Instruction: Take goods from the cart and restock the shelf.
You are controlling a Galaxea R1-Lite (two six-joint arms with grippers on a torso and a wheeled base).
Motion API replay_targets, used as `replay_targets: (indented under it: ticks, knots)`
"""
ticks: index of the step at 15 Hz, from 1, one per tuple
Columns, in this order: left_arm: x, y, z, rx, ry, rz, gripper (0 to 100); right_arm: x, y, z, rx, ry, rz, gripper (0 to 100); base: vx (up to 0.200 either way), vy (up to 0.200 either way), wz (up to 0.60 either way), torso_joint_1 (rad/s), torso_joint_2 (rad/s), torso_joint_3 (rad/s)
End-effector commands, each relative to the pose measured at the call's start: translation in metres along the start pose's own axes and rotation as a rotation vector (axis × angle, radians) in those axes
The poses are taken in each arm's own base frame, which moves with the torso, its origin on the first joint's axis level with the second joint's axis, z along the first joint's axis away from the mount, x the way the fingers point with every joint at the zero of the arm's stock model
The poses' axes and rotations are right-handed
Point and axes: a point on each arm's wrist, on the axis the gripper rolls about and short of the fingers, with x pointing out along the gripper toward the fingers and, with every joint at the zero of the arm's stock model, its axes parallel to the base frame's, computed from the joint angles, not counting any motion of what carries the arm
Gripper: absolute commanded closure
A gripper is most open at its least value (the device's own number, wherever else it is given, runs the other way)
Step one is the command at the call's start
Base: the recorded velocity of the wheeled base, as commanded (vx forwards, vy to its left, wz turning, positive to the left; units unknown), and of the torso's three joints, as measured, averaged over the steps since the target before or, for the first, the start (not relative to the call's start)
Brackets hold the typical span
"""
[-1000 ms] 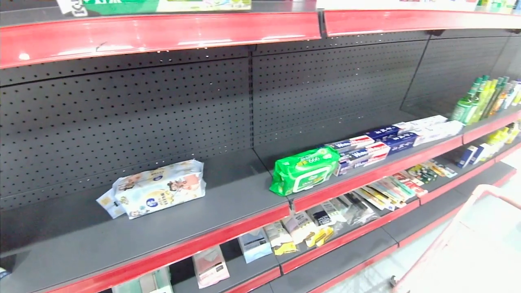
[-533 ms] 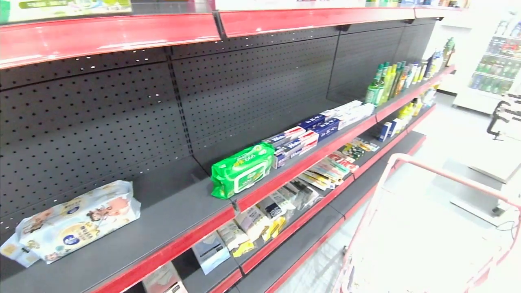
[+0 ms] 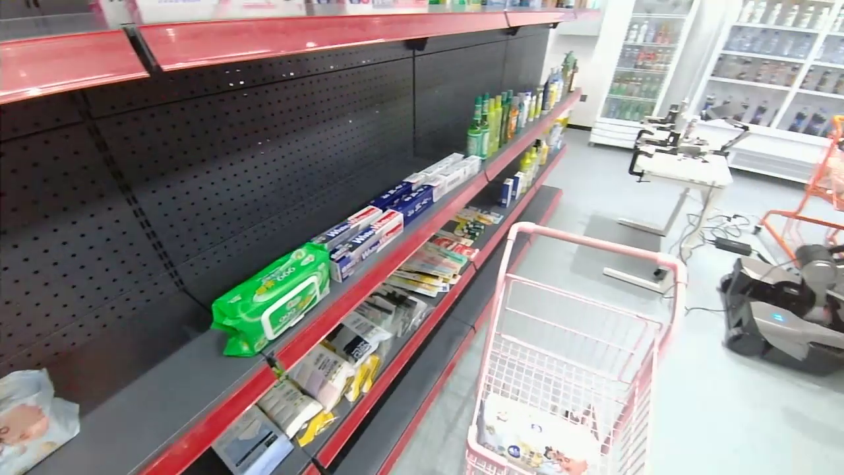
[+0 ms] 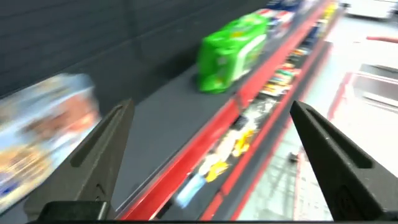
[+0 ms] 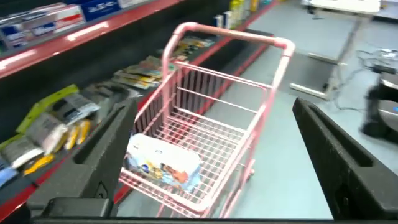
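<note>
A pink wire cart (image 3: 580, 343) stands in the aisle beside the shelf, with one white printed wipes pack (image 3: 537, 445) lying in its basket. My right gripper (image 5: 214, 158) is open and points toward the cart (image 5: 205, 143), still short of it. On the dark shelf board (image 3: 165, 389) lie a green wipes pack (image 3: 271, 300) and, at the far left edge, a white printed pack (image 3: 30, 419). My left gripper (image 4: 208, 155) is open in front of the shelf, pointing nearly level.
Toothpaste boxes (image 3: 389, 211) and green bottles (image 3: 494, 119) continue along the shelf. Lower boards hold small packets (image 3: 343, 356). A white table (image 3: 682, 171), cables, another robot base (image 3: 778, 310) and an orange cart (image 3: 817, 191) stand on the floor to the right.
The head camera has swung to the right: the shelf goods slid left in the picture and the pink cart with its pack came fully into view.
</note>
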Motion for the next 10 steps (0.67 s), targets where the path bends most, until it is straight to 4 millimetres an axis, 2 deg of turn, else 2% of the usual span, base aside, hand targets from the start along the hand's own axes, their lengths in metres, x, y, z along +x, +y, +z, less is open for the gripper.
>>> replay_targets:
  ticks: [1,3,10]
  knots:
    - [0.0001,0.0,0.0,0.0,0.001,0.001,0,0.0,0.0,0.0001,0.0,0.0,0.001,0,0.0,0.0,-0.6,0.002,0.01,0.002]
    - [0.0001,0.0,0.0,0.0,0.001,0.001,0,-0.0001,0.0,0.0,0.0,-0.002,0.001,0,0.0,0.0,-0.6,0.0,0.0,0.0]
    - [0.0001,0.0,0.0,0.0,0.001,0.001,0,-0.0002,0.0,0.0,0.0,-0.003,0.001,0,0.0,0.0,0.0,0.0,0.0,0.0]
